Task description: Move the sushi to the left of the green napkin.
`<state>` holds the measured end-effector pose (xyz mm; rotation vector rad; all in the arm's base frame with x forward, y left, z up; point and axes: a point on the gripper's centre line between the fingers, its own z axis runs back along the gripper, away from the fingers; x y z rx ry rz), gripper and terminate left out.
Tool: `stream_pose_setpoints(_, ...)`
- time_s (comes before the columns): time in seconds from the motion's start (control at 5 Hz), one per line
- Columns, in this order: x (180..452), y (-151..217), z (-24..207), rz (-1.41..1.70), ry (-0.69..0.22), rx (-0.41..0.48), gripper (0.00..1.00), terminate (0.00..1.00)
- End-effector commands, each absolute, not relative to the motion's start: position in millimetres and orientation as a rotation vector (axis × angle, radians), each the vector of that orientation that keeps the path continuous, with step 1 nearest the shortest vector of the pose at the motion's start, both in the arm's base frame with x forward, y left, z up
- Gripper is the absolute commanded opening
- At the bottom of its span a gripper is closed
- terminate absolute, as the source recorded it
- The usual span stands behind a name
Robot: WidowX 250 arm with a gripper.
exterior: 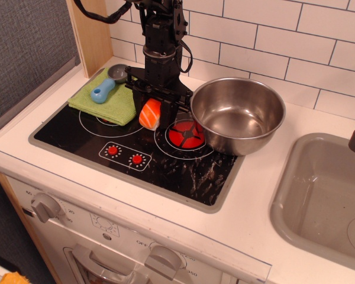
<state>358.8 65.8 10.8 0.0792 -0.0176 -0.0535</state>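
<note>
While my gripper (152,112) pinched the sushi (150,113) at upper centre of the frame, it hung right of the green napkin (106,102); the carry across to the napkin's left side remained undone.

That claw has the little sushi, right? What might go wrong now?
The sushi hangs in the gripper on the wrong side, right of the napkin; it might slip out during the carry. The scoop lies on the napkin, so a low pass might knock it. The bowl sits close by the arm and may get nudged.
</note>
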Motion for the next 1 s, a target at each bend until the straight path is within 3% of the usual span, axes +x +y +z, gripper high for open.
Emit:
stream_pose_setpoints(0.0, 367, 62, 34, -0.088, -0.076, 0.048, 1.0, 0.0)
stream_pose_setpoints(0.2, 370, 63, 47, -0.116, -0.123, 0.044, 1.0, 0.0)
stream_pose_setpoints(0.6, 354, 64, 96, -0.173, -0.224, 0.043, 1.0, 0.0)
stream_pose_setpoints(0.8, 346, 66, 101, -0.165, -0.231, 0.041, 1.0, 0.0)
